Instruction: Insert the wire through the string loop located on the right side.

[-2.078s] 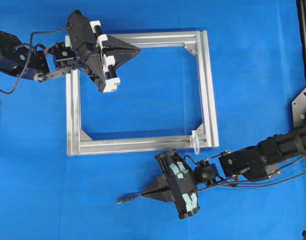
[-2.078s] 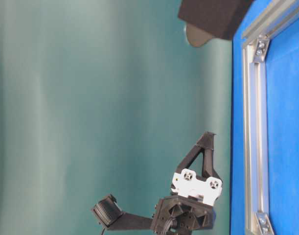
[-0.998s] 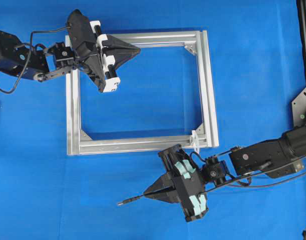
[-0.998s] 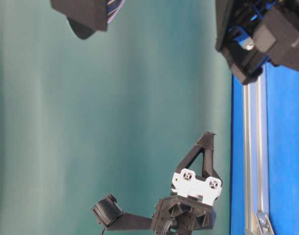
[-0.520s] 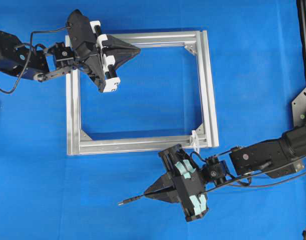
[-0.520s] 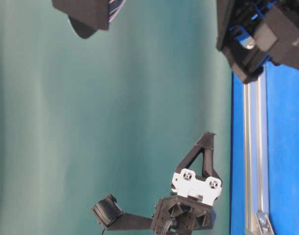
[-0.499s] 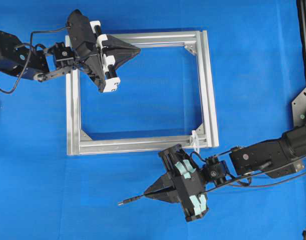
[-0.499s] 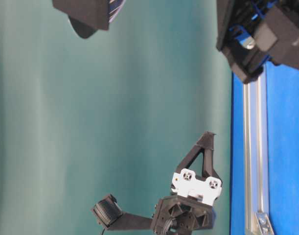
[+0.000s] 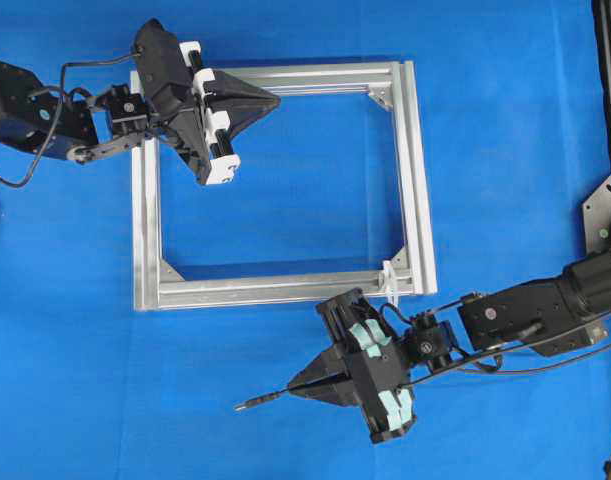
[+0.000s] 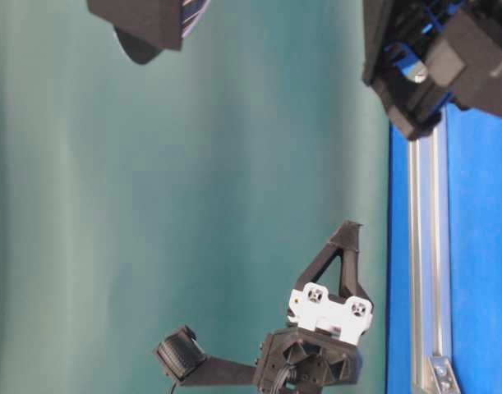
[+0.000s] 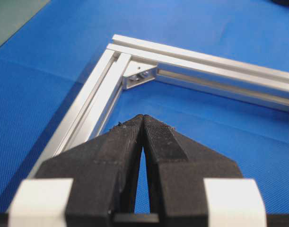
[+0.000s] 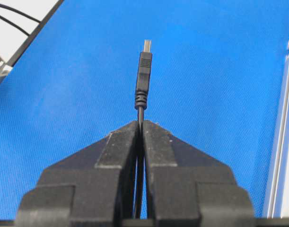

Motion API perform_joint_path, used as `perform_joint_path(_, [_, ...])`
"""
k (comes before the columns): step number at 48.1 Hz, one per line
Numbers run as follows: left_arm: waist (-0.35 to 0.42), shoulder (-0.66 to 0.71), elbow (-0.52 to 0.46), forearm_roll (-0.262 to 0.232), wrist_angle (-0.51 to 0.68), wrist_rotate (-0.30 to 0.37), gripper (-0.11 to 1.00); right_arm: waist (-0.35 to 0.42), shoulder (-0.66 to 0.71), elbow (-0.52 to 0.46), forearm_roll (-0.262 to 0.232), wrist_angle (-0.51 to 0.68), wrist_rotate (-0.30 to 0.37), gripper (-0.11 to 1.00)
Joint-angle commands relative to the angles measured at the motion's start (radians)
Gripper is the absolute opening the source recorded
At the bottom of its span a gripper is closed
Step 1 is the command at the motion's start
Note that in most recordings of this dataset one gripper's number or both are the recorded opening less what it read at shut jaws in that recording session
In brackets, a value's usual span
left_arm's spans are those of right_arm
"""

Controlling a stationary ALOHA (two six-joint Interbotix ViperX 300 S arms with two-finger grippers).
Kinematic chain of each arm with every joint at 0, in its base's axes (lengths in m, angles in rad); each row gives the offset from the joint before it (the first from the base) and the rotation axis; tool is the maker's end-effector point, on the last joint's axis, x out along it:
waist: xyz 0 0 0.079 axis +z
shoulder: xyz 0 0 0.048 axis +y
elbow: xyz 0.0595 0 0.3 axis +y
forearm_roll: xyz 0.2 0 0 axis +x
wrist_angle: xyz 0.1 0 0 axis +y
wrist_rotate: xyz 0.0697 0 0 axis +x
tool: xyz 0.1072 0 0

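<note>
Right gripper (image 9: 297, 385) is clamped shut on the wire (image 12: 144, 90) — in the right wrist view the cable runs between the two pressed-together fingers (image 12: 118, 151) and the plug tip sticks straight out ahead of them. In the overhead view the wire's long axis points away from the fingertips toward lower left, plug end (image 9: 241, 406) furthest out, hanging over bare blue cloth (image 9: 105, 400).

The string loop (image 9: 391, 283) sits on the aluminium frame (image 9: 285, 290) at its lower right corner. Relative to the right fingers it lies behind and off to the side, back near the gripper's body rather than ahead of the tips. So the plug points roughly opposite to where it must go — my read is the coming move needs the wire's axis swung round toward the loop before any threading.

Left gripper (image 9: 275, 100) is fully closed and holds nothing; the left wrist view shows its fingers (image 11: 158, 142) meeting with nothing between. It hovers over the frame's upper left, well apart from the loop. Right arm is clearly nearer.
</note>
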Motion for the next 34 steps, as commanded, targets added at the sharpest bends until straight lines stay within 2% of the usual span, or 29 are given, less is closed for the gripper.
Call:
perform_joint_path(1, [-0.002,-0.031,-0.006,0.003,-0.005,0.002,0.00,0.002,-0.031,-0.008,0.000,-0.011,-0.002,-0.03])
perform_joint_path(23, [-0.002,-0.031,-0.008,0.003,-0.005,0.005,0.00,0.005,-0.040,0.005,0.000,-0.011,0.000,-0.03])
perform_joint_path(34, [-0.002,-0.031,-0.008,0.003,-0.005,0.005,0.00,0.026,-0.115,0.098,0.002,-0.011,0.006,-0.03])
